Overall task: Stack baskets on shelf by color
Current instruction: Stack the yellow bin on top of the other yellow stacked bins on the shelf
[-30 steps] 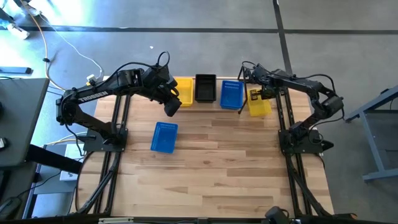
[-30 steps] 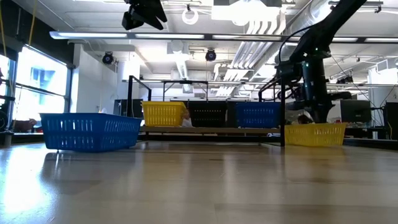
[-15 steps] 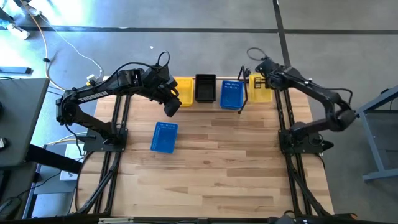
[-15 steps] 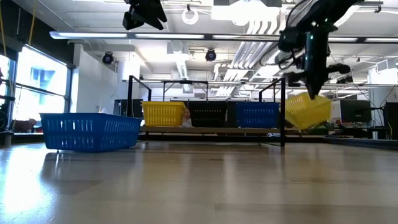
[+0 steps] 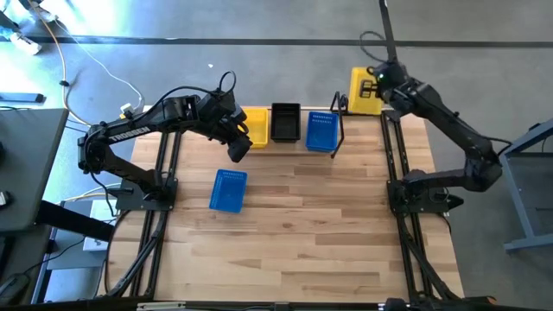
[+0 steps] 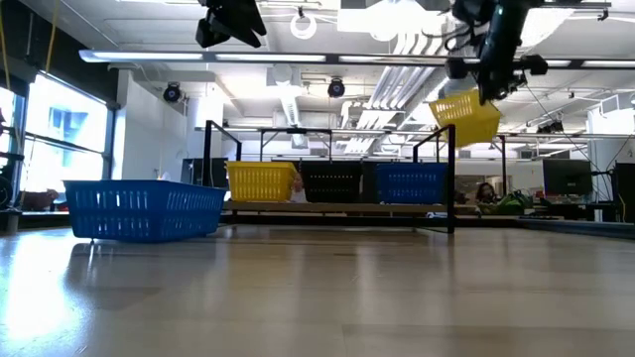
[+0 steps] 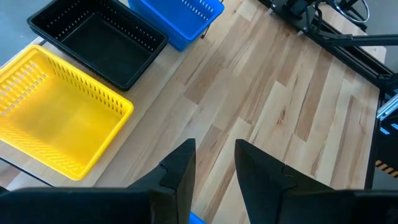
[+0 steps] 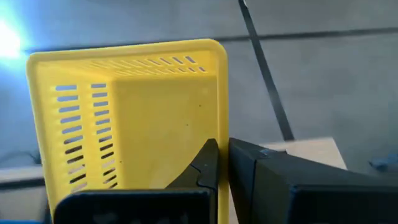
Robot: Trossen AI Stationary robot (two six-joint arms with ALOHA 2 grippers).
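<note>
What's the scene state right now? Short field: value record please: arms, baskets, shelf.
right gripper: shut on yellow basket, lifted and tilted, past the table's far right corner
left gripper: open, empty, raised over the table near the shelf's left end
shelf: holds three baskets in a row
on shelf: yellow basket, black basket, blue basket
on table: loose blue basket, left of centre

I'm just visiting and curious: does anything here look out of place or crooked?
Yes. The right gripper holds a yellow basket tilted in mid-air, past the table's far edge. One blue basket sits alone mid-table, slightly askew, while the others stand in a row on the shelf. Nothing looks spilled or broken.
</note>
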